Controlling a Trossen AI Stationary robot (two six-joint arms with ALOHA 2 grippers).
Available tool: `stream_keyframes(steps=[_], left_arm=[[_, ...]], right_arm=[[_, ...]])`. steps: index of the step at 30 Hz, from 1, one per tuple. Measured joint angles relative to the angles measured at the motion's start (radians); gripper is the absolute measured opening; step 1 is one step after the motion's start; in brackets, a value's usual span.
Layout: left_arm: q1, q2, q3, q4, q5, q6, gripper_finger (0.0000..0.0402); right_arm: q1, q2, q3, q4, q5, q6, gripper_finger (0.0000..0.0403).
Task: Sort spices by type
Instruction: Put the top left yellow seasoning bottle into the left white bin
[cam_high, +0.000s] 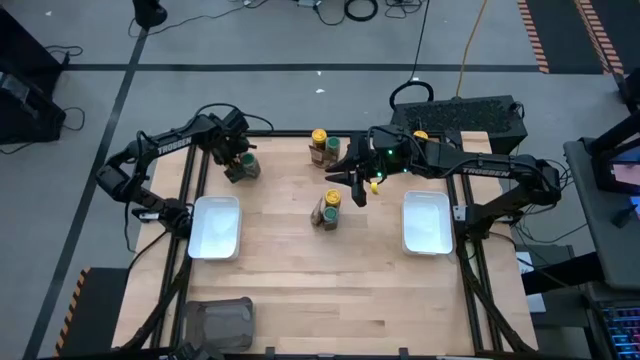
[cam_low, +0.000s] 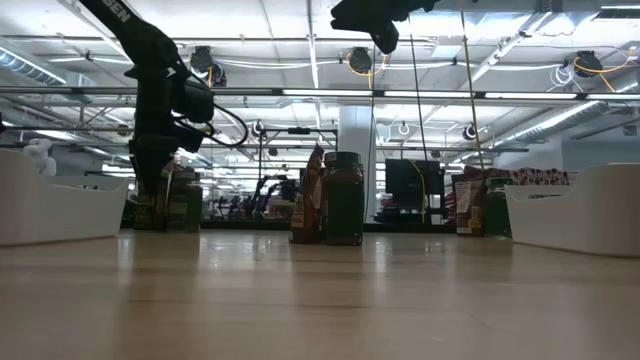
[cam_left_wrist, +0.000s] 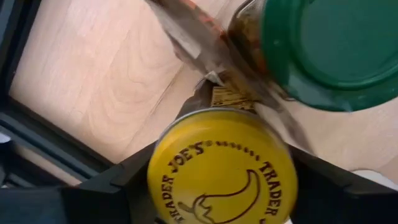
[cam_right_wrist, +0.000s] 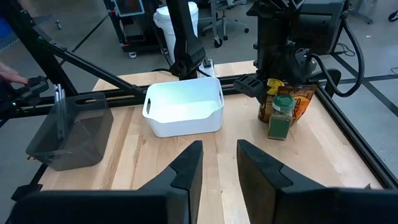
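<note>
Sorting looks underway: left claw (cam_left_wrist: 217, 199) is closing on a yellow-lidded jar (cam_left_wrist: 221, 165) at the desk's (cam_high: 300, 290) ten o'clock, probably for lifting, while right claw (cam_right_wrist: 219, 163) hovers mid-desk, fingers apart.

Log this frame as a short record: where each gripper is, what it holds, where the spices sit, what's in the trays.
left gripper: at the far-left spice cluster, around a yellow-lid jar
beside it: green-lid jar
right gripper: raised above table centre, open, holding nothing
centre cluster: two jars and packet, untouched
far cluster: untouched
left tray: holds no spices
right tray: holds no spices
grey tray: near-left corner
</note>
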Motion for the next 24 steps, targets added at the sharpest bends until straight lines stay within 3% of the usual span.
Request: stream_keyframes(steps=[6, 13, 24], left_arm=[[-0.001, -0.006, 0.001, -0.005, -0.004, 0.001, 0.0227], [0.000, -0.076, 0.001, -0.016, -0.010, 0.001, 0.0230], [0.000, -0.244, 0.072, -0.279, -0.006, 0.000, 0.0232]], right_arm=[[0.000, 0.000, 0.000, 0.000, 0.000, 0.000, 0.0082], [0.001, 0.000, 0.000, -0.001, 0.000, 0.000, 0.0082], [0.000, 0.000, 0.000, -0.001, 0.000, -0.001, 0.0082]])
